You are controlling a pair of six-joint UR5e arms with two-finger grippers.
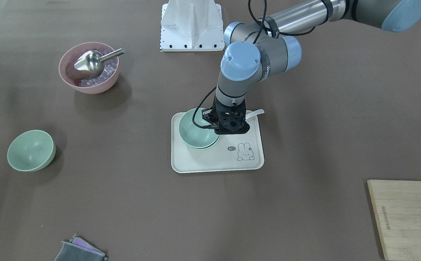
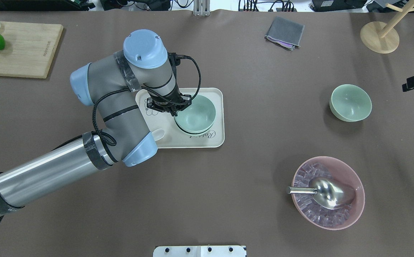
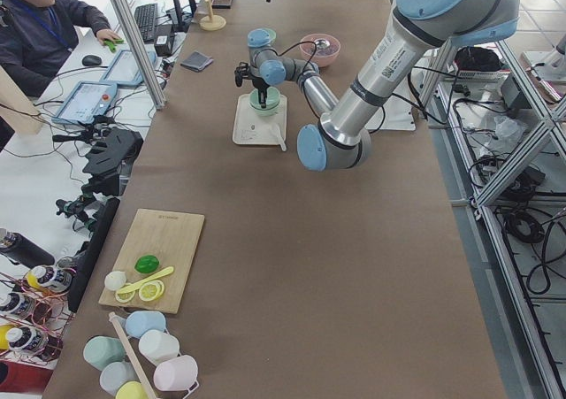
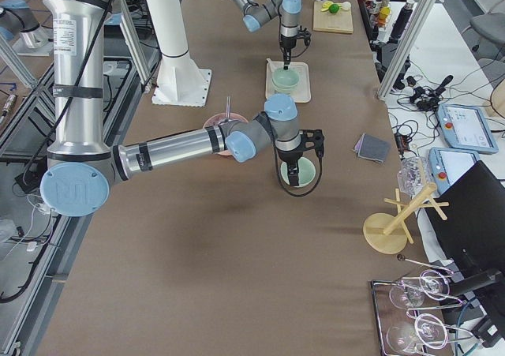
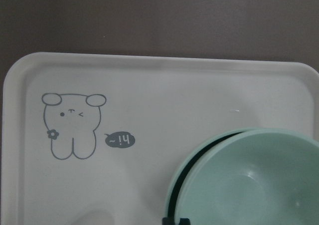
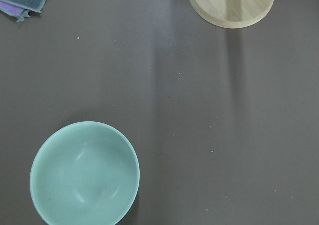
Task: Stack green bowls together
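Observation:
Two green bowls sit nested on the cream tray at mid-table. The upper bowl lies slightly offset in the lower one, whose rim shows beside it. My left gripper stands over the tray, shut on the upper bowl's rim; its fingertips show close together at the wrist view's bottom edge. A third green bowl rests alone and upright on the table, also seen from above in the right wrist view. My right gripper hangs high above that bowl; I cannot tell its state.
A white spoon lies on the tray's edge. A pink bowl holds ice cubes and a metal scoop. A cutting board, a folded grey cloth and a wooden stand line the far side.

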